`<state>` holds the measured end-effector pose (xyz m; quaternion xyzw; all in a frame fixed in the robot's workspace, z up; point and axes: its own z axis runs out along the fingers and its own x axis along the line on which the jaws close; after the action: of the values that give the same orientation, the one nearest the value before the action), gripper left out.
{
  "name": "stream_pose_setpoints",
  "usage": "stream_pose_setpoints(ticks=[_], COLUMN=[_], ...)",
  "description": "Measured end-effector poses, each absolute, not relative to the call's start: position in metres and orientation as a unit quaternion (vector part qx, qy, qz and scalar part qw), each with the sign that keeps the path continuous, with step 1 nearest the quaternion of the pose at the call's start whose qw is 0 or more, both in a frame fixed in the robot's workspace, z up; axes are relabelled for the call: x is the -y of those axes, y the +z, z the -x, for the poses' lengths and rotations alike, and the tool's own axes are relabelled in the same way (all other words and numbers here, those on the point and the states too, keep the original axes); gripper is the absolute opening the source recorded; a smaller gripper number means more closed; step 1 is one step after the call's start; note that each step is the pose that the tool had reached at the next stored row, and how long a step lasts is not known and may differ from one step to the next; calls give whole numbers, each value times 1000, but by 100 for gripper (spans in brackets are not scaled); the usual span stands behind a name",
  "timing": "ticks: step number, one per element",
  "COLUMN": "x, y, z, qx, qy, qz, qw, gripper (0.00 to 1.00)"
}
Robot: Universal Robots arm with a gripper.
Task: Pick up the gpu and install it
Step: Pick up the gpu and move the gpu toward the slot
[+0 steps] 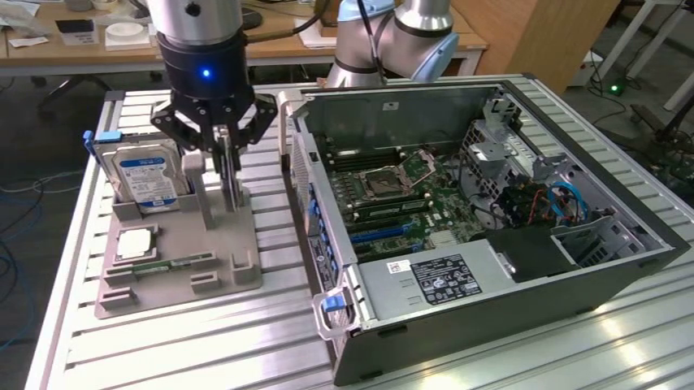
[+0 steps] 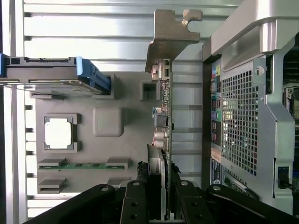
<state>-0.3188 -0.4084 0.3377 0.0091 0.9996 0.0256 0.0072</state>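
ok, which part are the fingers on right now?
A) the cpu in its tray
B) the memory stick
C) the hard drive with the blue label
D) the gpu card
D: in the wrist view the fingers sit on either side of the gpu, which stands on edge at the grey holder.

hard drive (image 1: 146, 180), processor chip (image 1: 135, 242), memory stick (image 1: 162, 265) on grey holder (image 1: 179, 286) beside open computer case (image 1: 488, 325)

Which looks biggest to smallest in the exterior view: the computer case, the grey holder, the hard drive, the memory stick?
Largest to smallest:
1. case
2. holder
3. hard drive
4. memory stick
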Motion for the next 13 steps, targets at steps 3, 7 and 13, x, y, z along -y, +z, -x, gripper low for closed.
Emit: stream_pose_setpoints(ticks=[3,7,13], x=[408,408,408], y=[342,349,360], z=[319,319,319], qx=[-1000,-1000,-1000], qy=[26,27,28], qz=[-9,-9,-9], qw=[7,7,7], gripper=[27,27,27])
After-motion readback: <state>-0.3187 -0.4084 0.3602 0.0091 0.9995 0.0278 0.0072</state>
